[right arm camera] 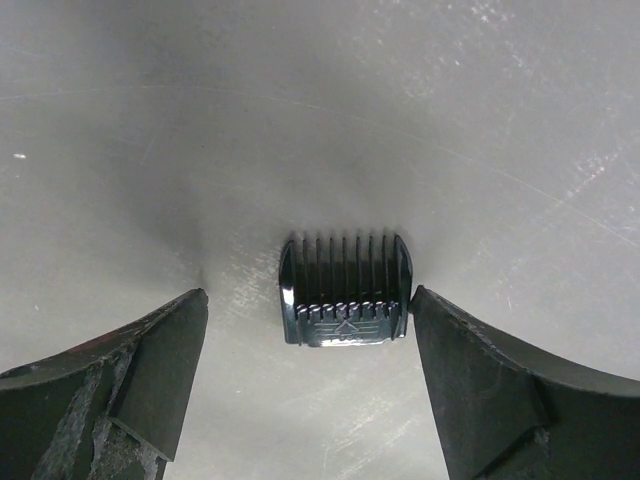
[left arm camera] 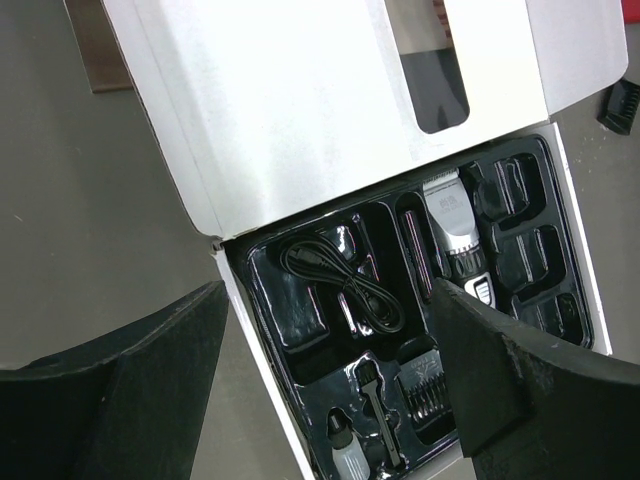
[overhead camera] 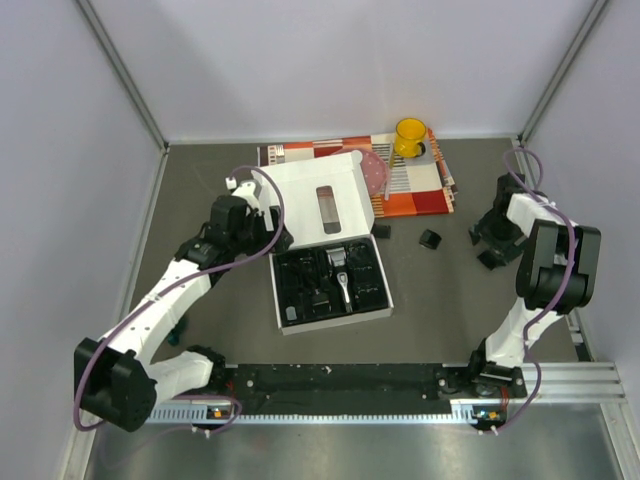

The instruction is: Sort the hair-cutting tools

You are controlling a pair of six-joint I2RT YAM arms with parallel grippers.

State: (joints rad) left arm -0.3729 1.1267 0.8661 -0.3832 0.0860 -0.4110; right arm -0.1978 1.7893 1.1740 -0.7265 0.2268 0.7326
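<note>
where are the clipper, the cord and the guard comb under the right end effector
clipper (left arm camera: pixel 452 225), left wrist view, silver body
cord (left arm camera: pixel 345 282), left wrist view, middle of the coil
guard comb (right arm camera: pixel 345 292), right wrist view, centre of its teeth

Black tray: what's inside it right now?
Seen in the tray: clipper, coiled cord, one guard comb, a small bottle. Some slots look empty. A finger of the left end effector covers one corner.

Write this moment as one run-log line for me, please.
left pincer: open, empty, near box tray | tray: clipper, cord seated | right pincer: open, straddling guard comb on table | grasp: not yet closed
</note>
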